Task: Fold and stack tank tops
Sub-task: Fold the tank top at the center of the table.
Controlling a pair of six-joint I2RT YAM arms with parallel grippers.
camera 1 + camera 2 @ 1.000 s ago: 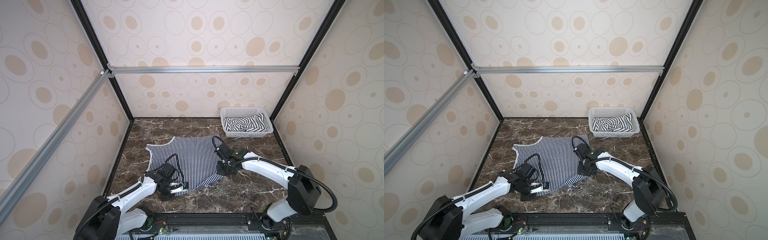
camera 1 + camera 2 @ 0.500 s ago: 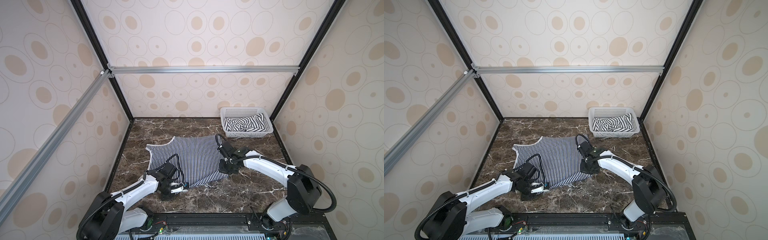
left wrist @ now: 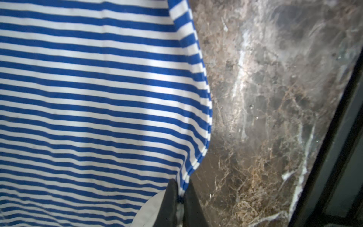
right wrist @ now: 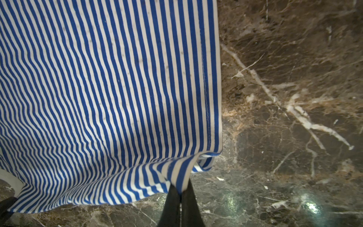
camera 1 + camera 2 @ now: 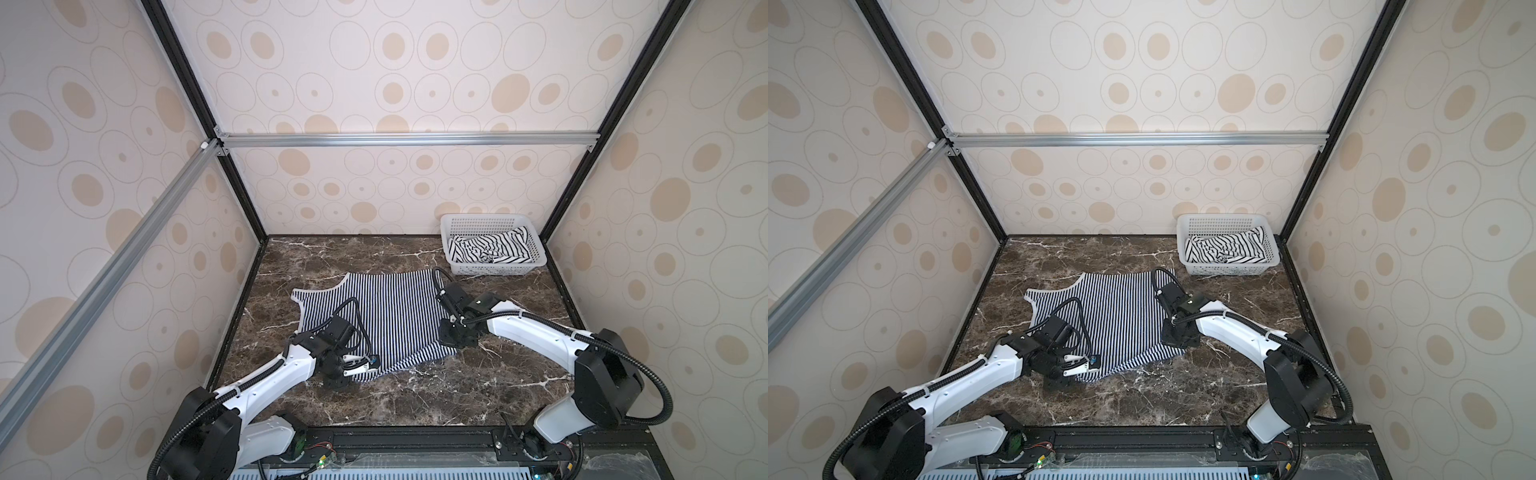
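Lying crumpled in basket [image 5: 490, 269]: wide-striped top [image 5: 490, 249] | left tool [image 3: 179, 188], right tool [image 4: 180, 190]: each clamped on narrow-striped top [image 5: 390, 316]

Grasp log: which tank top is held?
The narrow-striped top, pinched by left tool and right tool; the wide-striped top lies in the basket.

Narrow-striped tank top [image 5: 395, 316]: soft matt cloth. Tabletop [image 5: 415, 399]: glossy marble-look brown. Basket [image 5: 490, 270]: white perforated plastic.
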